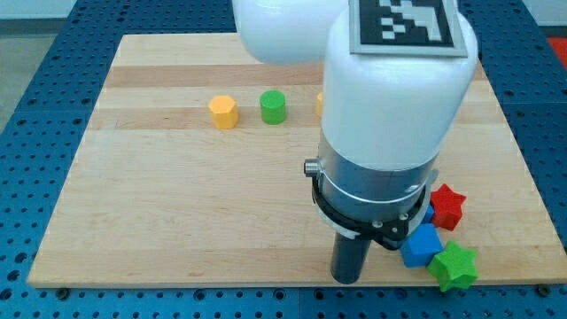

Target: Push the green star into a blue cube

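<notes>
No words or numbers can be read; the white robot arm housing (394, 84) carries only a black-and-white square marker tag (406, 24).

pale wooden board (177, 204), blue perforated table (35, 62)

- You have one view only, so nothing is shared with another.
- It looks down at a slant from beyond the board's (177, 221) near edge, across to its far edge.
- It sits close: the arm (390, 115) fills the view's right centre.
</notes>
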